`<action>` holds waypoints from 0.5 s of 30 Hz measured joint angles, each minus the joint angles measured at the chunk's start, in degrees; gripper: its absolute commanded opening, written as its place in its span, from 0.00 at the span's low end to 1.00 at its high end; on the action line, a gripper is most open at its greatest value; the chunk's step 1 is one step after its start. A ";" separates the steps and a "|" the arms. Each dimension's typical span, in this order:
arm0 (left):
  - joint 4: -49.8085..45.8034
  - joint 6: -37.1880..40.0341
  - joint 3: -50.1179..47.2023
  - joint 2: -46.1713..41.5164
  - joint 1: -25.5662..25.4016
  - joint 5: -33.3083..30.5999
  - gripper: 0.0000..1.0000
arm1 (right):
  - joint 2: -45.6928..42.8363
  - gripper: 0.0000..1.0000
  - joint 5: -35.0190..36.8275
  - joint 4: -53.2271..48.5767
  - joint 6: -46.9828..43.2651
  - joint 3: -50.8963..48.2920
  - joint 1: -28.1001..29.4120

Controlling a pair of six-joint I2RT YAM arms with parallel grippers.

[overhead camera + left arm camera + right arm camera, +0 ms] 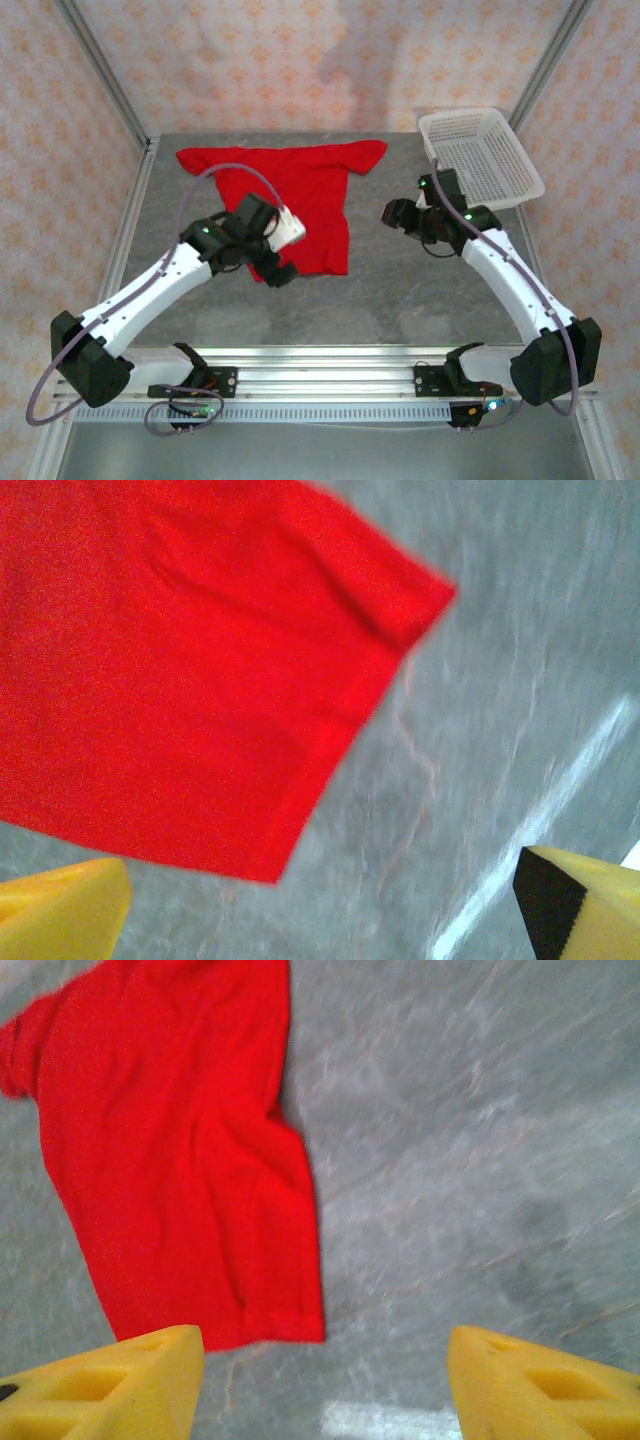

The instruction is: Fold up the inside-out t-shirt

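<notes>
The red t-shirt [300, 195] is lying flat on the grey table [420, 290], toward the far left. Its sleeves are spreading along the far edge and its hem is reaching toward the middle. Nothing is gripping it.

The left gripper [278, 270] is hanging over the near left part of the hem. In the left wrist view its yellow fingers [60, 905] are standing wide apart, with cloth and bare table between them. The right gripper [392, 213] is hovering over bare table just to the right of the shirt. Its fingers [110, 1380] are also standing apart and are holding nothing, and the near right corner of the hem is showing just ahead of them.

The work seems to be sitting between folds: the cloth is resting and both arms are free. The next move is probably calling for each gripper to come down on a hem corner or side edge, pinch a single layer cleanly, and carry it across without dragging the rest.

By count there is one t-shirt, one white basket [465, 114] at the far right corner, two grippers and one table.
</notes>
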 measured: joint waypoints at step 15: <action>3.21 7.21 -6.45 0.81 -3.13 -5.64 1.00 | 29.64 0.59 -2.95 8.02 10.36 4.83 17.88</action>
